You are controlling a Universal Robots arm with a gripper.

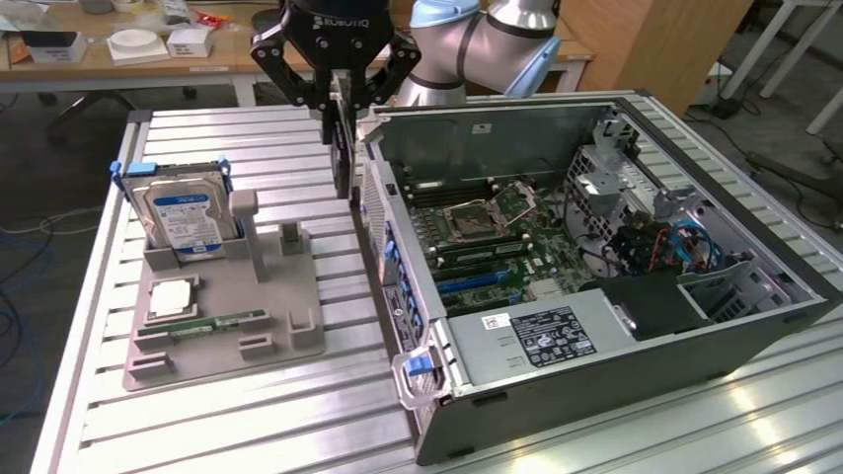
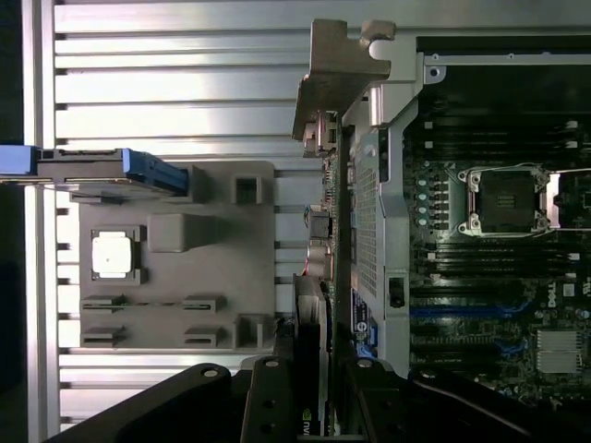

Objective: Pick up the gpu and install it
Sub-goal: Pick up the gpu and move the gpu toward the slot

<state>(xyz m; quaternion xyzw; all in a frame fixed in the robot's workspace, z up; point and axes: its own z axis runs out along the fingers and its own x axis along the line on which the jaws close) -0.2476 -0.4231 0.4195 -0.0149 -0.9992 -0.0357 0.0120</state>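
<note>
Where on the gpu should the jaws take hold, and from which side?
Its upper edge, from above, as the gripper has it: the gpu is thin and flat and hangs on edge, so the jaws close across its two broad faces.

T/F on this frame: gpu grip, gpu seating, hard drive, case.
1. The gripper is closed on the gpu. True.
2. The gpu is seated in a motherboard slot. False: it hangs from the gripper beside the edge of the computer case, not seated.
3. The hard drive lies flat on the table. False: it stands upright in the gray tray.
4. The computer case is open, with the motherboard exposed. True.
</note>
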